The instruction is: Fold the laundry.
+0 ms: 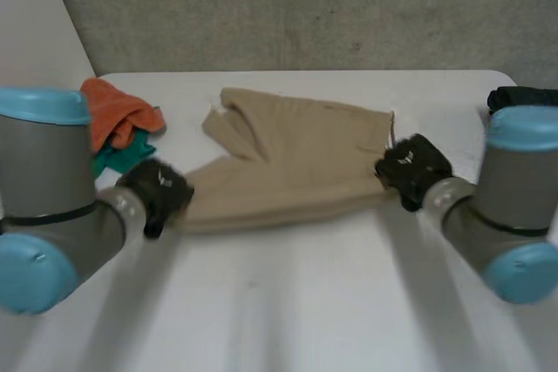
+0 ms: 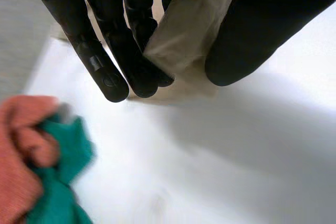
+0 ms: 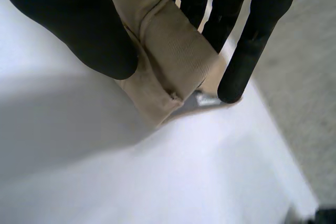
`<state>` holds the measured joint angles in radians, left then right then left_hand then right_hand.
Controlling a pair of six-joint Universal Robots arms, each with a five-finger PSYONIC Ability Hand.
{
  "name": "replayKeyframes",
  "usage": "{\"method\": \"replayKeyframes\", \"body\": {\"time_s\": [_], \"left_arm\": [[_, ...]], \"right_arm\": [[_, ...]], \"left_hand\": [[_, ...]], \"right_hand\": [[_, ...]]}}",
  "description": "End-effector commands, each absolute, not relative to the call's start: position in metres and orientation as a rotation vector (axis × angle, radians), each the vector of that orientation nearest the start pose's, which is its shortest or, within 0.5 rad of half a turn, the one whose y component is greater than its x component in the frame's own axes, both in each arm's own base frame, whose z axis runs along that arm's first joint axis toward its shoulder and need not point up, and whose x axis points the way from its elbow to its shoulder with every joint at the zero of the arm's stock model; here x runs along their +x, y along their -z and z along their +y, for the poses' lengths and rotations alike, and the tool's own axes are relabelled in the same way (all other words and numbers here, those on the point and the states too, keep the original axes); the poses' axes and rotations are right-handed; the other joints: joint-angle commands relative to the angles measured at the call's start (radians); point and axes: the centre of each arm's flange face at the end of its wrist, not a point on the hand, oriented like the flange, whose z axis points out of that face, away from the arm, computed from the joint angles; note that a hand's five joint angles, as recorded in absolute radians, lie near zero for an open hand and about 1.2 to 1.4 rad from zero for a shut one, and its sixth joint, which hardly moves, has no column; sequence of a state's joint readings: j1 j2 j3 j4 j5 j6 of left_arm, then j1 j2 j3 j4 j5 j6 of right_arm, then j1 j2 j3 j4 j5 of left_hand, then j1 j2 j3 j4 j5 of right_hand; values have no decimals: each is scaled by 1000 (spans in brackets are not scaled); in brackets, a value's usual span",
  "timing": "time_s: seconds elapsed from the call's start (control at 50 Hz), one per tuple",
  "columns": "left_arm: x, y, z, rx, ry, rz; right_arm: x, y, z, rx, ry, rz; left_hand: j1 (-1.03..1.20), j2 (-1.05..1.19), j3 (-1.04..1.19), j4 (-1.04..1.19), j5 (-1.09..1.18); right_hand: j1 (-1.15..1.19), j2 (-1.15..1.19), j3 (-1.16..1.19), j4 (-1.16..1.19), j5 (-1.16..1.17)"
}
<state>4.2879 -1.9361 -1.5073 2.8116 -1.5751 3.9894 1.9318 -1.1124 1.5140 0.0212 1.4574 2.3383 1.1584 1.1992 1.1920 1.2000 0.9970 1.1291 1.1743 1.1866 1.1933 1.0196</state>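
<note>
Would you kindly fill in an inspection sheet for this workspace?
Surface: white table.
Job's things: beige garment spread across the middle; orange cloth and green cloth heaped beside the left arm.
Clutter: dark thing at the table's far right corner.
Hands: left hand pinches the garment's left end; right hand pinches its right end.
Cables: nothing seen.
Surroundings: grey floor behind.

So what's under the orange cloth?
A green cloth pokes out from beneath the orange cloth, both on the table. How far the green one runs underneath, and whether anything else lies there, is covered.
</note>
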Motion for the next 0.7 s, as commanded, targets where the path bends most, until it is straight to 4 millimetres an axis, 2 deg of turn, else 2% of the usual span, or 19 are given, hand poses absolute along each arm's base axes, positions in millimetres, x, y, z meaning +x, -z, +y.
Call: {"method": "replayKeyframes", "body": {"time_s": [0.02,0.06,0.1,0.16,0.22,0.24,0.3,0.32,0.38,0.4,0.46,0.48,0.56,0.62,0.64,0.7], "left_arm": [[-230,-214,-131,2042,849,2115],[-229,-218,-120,2122,821,2090],[-232,-225,-111,2204,831,2041],[-241,-231,-122,2198,933,1987],[-255,-233,-159,2088,1072,1946],[-263,-237,-182,2007,1159,1918],[-277,-240,-214,1888,1270,1880],[-287,-244,-235,1813,1359,1849],[-303,-246,-262,1719,1477,1804],[-312,-245,-278,1672,1535,1783],[-324,-241,-299,1619,1608,1757],[-332,-236,-312,1593,1646,1734],[-348,-225,-341,1530,1736,1679],[-355,-216,-353,1501,1774,1655],[-359,-208,-359,1492,1777,1643],[-362,-194,-364,1469,1761,1655]], "right_arm": [[210,-197,-199,-1967,1118,2343],[206,-196,-192,-2033,1057,2295],[207,-196,-192,-2104,1084,2208],[210,-197,-204,-2051,1178,2211],[216,-199,-222,-1945,1299,2251],[219,-198,-236,-1857,1367,2286],[225,-195,-258,-1728,1466,2341],[228,-192,-272,-1643,1517,2383],[229,-191,-291,-1517,1614,2445],[230,-191,-303,-1438,1678,2481],[231,-191,-319,-1340,1776,2505],[233,-192,-328,-1300,1843,2499],[243,-188,-347,-1259,1985,2430],[250,-184,-358,-1240,2074,2371],[256,-177,-365,-1232,2124,2334],[262,-168,-375,-1209,2204,2296]], "left_hand": [[238,197,204,196,225],[238,197,204,196,225],[238,197,204,196,225],[238,197,204,196,225],[238,197,204,196,225],[238,197,204,196,225],[238,197,204,196,225],[238,197,204,196,225],[238,197,204,196,225],[238,197,204,196,225],[238,197,204,196,225],[238,197,204,196,225],[238,197,204,196,225],[238,197,204,196,225],[-9,-50,-42,-50,-22],[-984,-1025,-1017,-1025,-997]], "right_hand": [[267,222,210,203,202],[267,222,210,203,202],[267,222,210,203,202],[267,222,210,203,202],[267,222,210,203,202],[267,222,210,203,202],[267,222,210,203,202],[267,222,210,203,202],[267,222,210,203,202],[267,222,210,203,202],[267,222,210,203,202],[267,222,210,203,202],[267,222,210,203,202],[267,222,210,203,202],[191,146,134,127,126],[-843,-888,-900,-907,-908]]}}
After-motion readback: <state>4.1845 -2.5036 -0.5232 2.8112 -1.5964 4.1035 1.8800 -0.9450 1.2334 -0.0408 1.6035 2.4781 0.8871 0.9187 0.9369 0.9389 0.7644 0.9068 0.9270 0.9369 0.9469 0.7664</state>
